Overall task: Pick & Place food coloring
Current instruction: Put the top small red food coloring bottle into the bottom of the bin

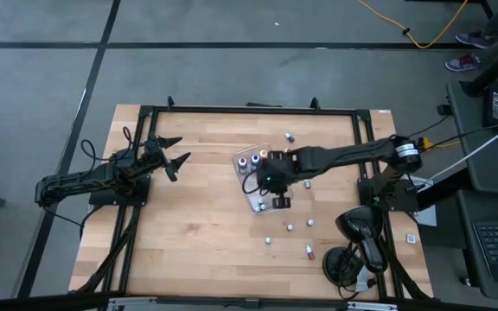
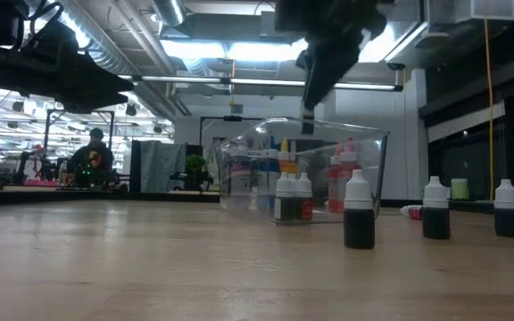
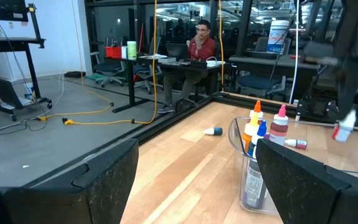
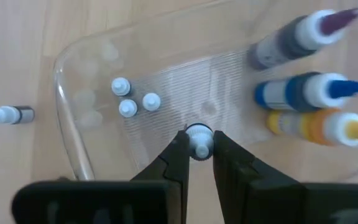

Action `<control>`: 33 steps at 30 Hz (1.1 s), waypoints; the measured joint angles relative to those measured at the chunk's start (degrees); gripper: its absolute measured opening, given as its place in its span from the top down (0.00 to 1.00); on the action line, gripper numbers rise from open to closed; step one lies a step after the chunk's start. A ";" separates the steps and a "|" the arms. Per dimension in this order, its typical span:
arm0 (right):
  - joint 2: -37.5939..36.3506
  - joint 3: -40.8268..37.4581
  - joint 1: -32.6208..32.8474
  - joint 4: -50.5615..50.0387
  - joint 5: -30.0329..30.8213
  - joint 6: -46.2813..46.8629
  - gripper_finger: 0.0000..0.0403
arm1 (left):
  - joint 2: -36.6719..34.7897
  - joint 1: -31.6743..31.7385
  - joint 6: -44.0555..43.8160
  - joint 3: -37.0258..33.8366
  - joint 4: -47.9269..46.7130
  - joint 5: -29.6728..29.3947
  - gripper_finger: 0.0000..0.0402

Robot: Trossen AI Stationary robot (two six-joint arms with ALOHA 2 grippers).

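The clear tray (image 1: 251, 179) sits mid-table. It holds three tall bottles (image 4: 303, 93) and three tiny white-capped bottles (image 4: 129, 99), all standing. My right gripper (image 4: 198, 149) hangs over the tray (image 4: 73, 81), pointing down, shut on a tiny red food coloring bottle (image 3: 342, 129). More tiny bottles stand on the table toward its near right (image 1: 290, 227) (image 2: 359, 214), and one lies beside the tray (image 4: 8, 114). My left gripper (image 1: 173, 155) waits open at the table's left, well away from the tray. My right gripper pinches the tiny bottle at its white cap end (image 4: 198, 134) between the two fingertips, coming from above and pointing down. The red body (image 3: 339, 132) hangs below the fingers, lifted clear above the tray floor.
Loose tiny bottles dot the table: one near the far edge (image 1: 290, 136), one right of the tray (image 1: 309, 183), several near the near right corner (image 1: 309, 252). Bare wood lies between the left gripper and the tray. A person (image 3: 202, 40) sits at a desk beyond the table.
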 joint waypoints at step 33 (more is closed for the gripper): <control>8.65 -7.01 1.48 8.60 -6.72 -6.00 0.86 | 0.00 0.00 0.00 0.00 0.01 0.00 0.20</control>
